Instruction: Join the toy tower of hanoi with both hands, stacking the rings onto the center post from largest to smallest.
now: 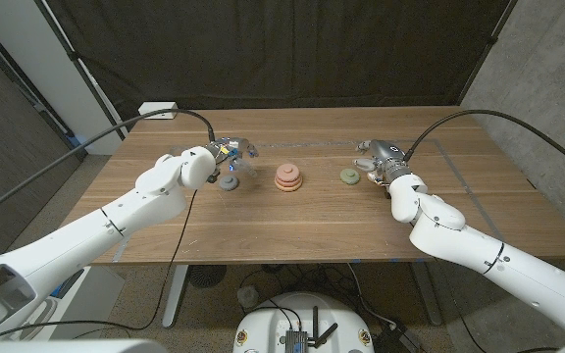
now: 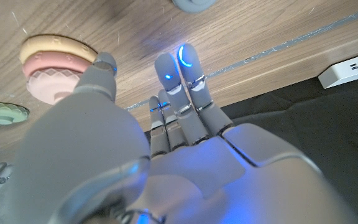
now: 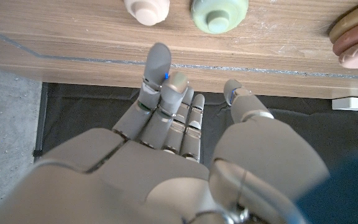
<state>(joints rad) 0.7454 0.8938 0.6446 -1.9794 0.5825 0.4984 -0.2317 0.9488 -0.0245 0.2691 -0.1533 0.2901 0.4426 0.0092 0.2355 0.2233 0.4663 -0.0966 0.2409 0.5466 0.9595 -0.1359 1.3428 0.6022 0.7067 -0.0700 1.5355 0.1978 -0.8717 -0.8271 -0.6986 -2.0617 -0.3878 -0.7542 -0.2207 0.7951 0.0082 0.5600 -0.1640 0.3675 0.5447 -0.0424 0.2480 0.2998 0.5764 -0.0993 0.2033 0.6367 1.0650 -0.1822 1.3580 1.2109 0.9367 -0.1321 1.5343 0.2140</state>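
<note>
Stack (image 1: 287, 177) sits mid-table; grey ring (image 1: 229, 181) just beside my left hand (image 1: 214, 157), green ring (image 1: 349, 176) beside my right hand (image 1: 381, 157). Both hands hold nothing, fingers partly bent. Power strip (image 1: 159, 110) at the far edge.

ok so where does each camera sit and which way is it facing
Head view: on the robot's head, looking down over both arms at the table and the ring stack.
Left wrist view: along the palm side of the left hand toward the table's far edge; the stack is shared with the head view.
Right wrist view: along the palm side of the right hand toward the green ring.
</note>
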